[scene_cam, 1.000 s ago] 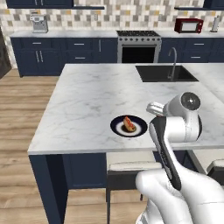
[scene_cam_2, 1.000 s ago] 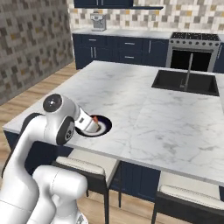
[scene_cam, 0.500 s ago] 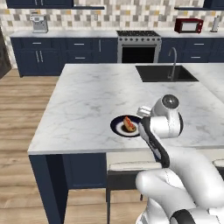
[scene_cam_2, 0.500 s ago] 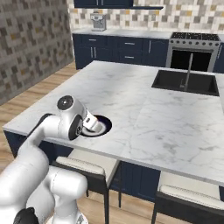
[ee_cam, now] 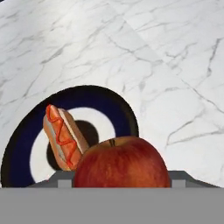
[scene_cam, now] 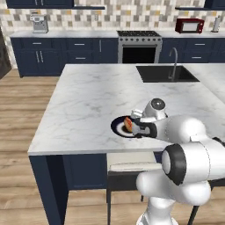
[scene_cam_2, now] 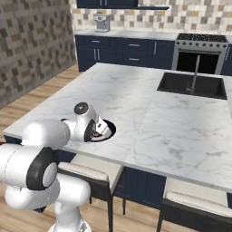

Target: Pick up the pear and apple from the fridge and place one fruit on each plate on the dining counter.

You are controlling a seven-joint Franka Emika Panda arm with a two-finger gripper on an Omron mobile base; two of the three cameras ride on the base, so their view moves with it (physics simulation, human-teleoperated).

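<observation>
The apple [ee_cam: 122, 162] is red with orange-yellow flecks, smooth and round, with a short dark stem in a shallow dimple on top. In the hand view it sits right at the gripper [scene_cam: 139, 128], low over the near side of the dark plate [ee_cam: 116, 103]; the grey fingertips show on either side of the fruit, which is held between them. The plate, navy-black with a paler centre and a dark middle spot, lies near the front edge of the dining counter [scene_cam: 88, 105], toward its left corner. On it rests a hot dog [ee_cam: 63, 136] in a bun with a red squiggle of sauce, just beside the apple.
</observation>
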